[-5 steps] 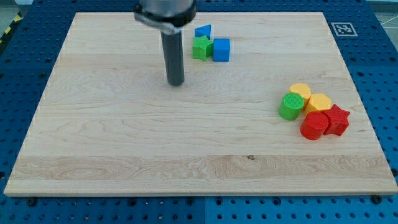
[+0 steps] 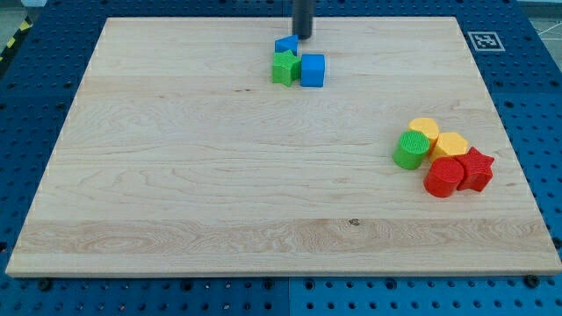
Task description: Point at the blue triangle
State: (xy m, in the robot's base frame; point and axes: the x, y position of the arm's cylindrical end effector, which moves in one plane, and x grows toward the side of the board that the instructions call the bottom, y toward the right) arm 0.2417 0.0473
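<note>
Since the earlier frame, my tip has travelled from a spot at about 8 o'clock of the upper block group, out on open wood, to the far edge of the counter, and the blocks have not shifted. It now rests just beside the blue triangle, at about 2 o'clock of it; whether it touches cannot be told. No fingers exist on this rig: the rod ends plain and has hold of nothing.

Position of the task's thing: the blue triangle sits at the 12 o'clock end of the counter, touching the green star, with the blue cube just beside it at about 4 o'clock.

Assessment: the pointing appears essentially accomplished; at most a slight closing adjustment remains.

Unrelated blocks lie well apart at 3 o'clock: a green cylinder, two yellow blocks, a red cylinder and a red star.
</note>
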